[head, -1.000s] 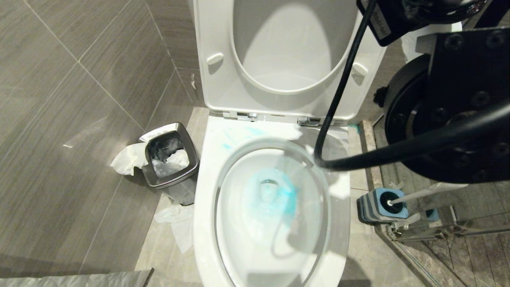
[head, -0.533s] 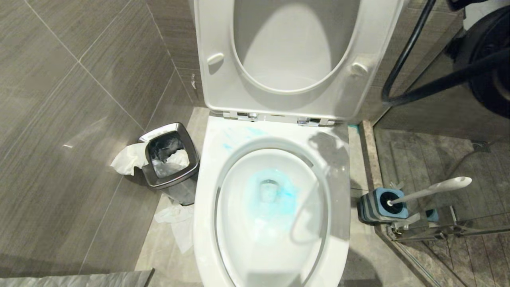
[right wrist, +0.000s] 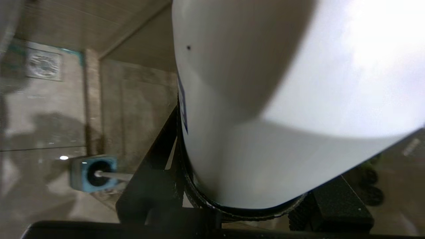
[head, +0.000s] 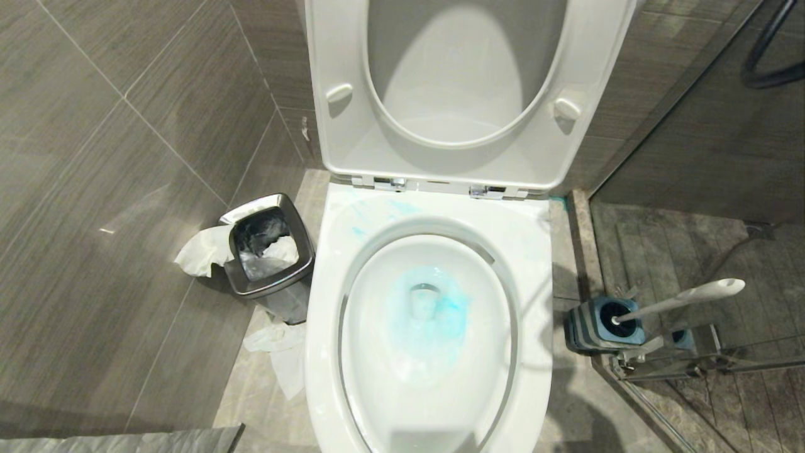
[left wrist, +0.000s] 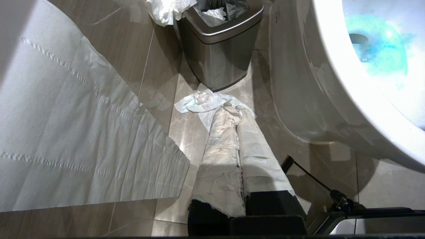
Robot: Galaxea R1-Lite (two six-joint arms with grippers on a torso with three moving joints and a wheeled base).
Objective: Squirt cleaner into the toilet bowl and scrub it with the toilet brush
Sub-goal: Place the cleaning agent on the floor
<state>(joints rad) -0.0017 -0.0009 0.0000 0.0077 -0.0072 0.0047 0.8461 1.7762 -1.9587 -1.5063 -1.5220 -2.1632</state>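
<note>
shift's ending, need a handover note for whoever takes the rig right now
Left gripper: shut, fingers wrapped in paper, low beside the bowl.
Right gripper: shut on a white bottle, out of the head view.
Cleaner: blue tint in the bowl water, thin smears on the rim by the hinges.
Brush: in its holder on the floor, right of the bowl.
Done: squirt. Left: probably put the bottle down, take the brush, scrub.

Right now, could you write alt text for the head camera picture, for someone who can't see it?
An open white toilet bowl holds turquoise cleaner in its water. The toilet brush stands in its blue holder on the right; a steel bin with tissue sits on the left.
</note>
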